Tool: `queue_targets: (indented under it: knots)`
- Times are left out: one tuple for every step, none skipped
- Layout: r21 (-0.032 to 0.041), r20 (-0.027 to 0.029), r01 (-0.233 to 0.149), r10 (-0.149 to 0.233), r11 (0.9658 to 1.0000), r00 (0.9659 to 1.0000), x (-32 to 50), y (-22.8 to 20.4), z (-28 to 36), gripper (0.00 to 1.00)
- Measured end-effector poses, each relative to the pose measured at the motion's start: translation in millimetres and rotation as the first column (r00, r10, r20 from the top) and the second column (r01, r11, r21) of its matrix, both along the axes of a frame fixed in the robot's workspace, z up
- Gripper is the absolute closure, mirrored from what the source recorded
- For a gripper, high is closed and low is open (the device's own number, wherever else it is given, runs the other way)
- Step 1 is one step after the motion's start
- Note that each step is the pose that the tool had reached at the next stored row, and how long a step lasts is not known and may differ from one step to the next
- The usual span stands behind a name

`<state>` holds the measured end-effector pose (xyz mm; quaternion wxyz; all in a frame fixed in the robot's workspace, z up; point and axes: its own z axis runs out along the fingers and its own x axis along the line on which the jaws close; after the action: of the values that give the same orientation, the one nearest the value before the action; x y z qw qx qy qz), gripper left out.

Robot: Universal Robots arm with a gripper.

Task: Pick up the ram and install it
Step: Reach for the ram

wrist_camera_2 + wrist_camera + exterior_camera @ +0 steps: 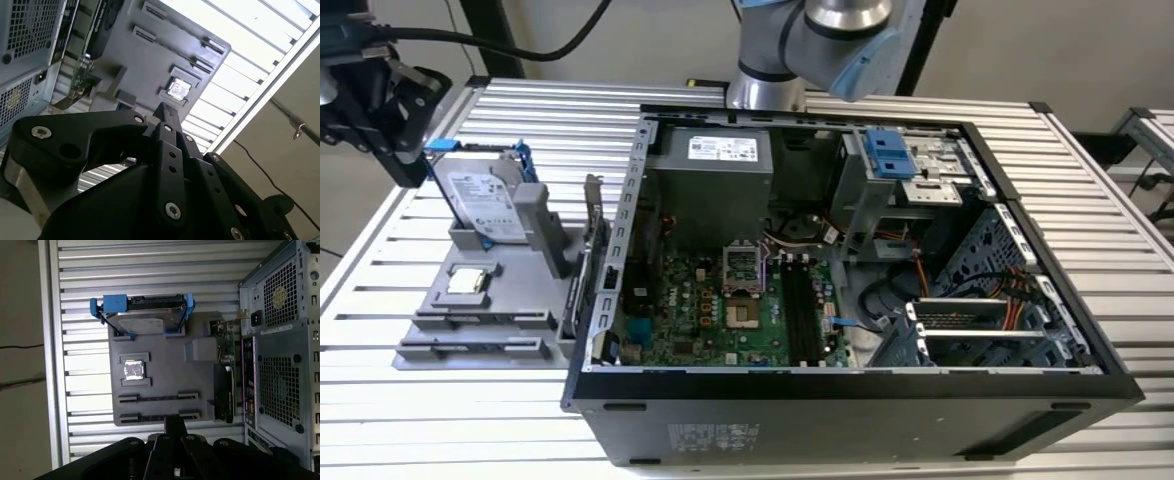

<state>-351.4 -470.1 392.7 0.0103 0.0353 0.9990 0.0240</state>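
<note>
Hanging the gripper over the grey holder tray on the slatted table, at the exterior view's left, well apart from the open computer case. Showing the fingers pressed together into one narrow tip in both wrist views. Carrying on the tray a silver hard drive in a blue bracket and a small square processor chip. Failing to tell where the ram is: finding the motherboard's black slots too dark to judge
</note>
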Motion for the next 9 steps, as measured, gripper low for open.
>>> queue_targets:
  knots:
    - [0.0001, 0.0001, 0.0, 0.0, 1.0, 1.0, 0.0, -2.7, -0.1, 1.0]
    - [0.0, 0.0, 0.0, 0.0, 1.0, 1.0, 0.0, -5.5, 0.0, 1.0]
    - [0.0001, 0.0001, 0.0, 0.0, 1.0, 1.0, 0.0, -8.5, -0.1, 1.0]
    - [0.0, 0.0, 0.0, 0.0, 1.0, 1.0, -0.1, -11.4, 0.0, 1.0]
    - [0.0001, 0.0001, 0.0, 0.0, 1.0, 1.0, 0.0, -14.3, 0.0, 1.0]
    - [0.0, 0.0, 0.0, 0.0, 1.0, 1.0, 0.0, -17.2, 0.0, 1.0]
    - [0.0001, 0.0001, 0.0, 0.0, 1.0, 1.0, 0.0, -20.1, -0.1, 1.0]
    - [0.0, 0.0, 0.0, 0.0, 1.0, 1.0, 0.0, -22.8, 0.0, 1.0]
    - [0.0001, 0.0001, 0.0, 0.0, 1.0, 1.0, 0.0, -25.3, -0.1, 1.0]
